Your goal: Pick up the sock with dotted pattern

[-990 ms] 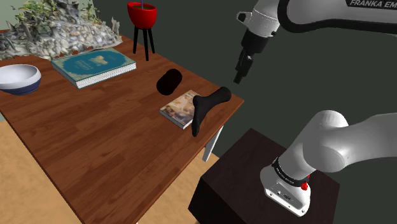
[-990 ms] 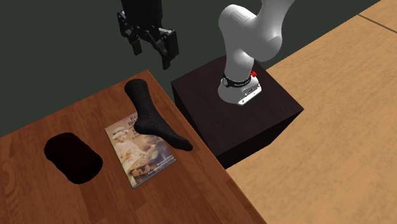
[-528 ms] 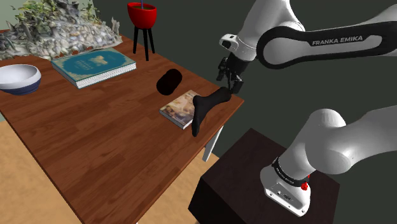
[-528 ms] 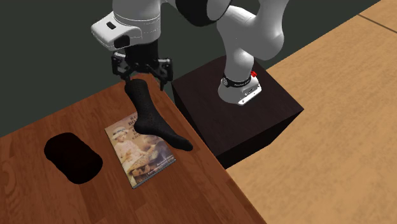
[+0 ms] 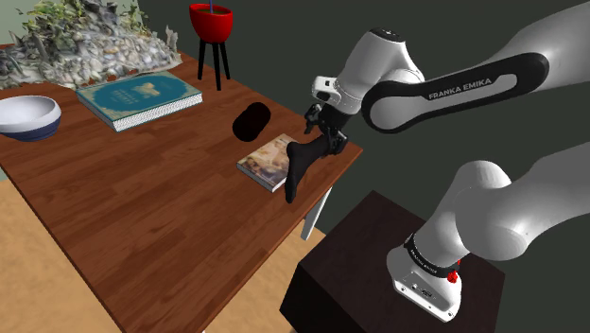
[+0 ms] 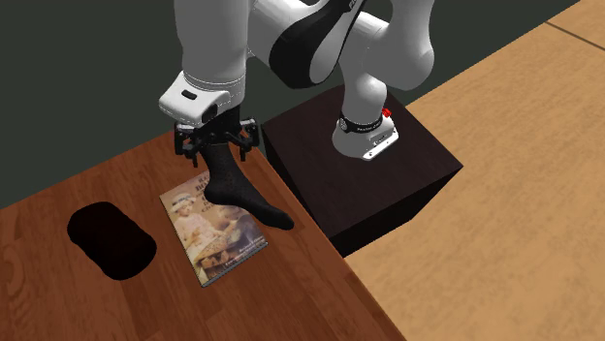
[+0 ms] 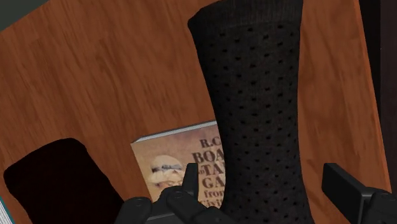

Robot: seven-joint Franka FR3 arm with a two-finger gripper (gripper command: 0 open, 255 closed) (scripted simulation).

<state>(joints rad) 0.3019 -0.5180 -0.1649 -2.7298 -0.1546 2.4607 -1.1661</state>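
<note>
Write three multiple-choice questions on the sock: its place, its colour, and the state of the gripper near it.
1. The sock lies: A partly on the small book; B under it; C apart from it.
2. The sock is: A red; B black; C white.
3. The gripper is: A shut on the sock; B shut beside it; C open around it.
Key: 1 A, its heel rests on the cover; 2 B, black with dots; 3 C, a gap shows beside one finger.
</note>
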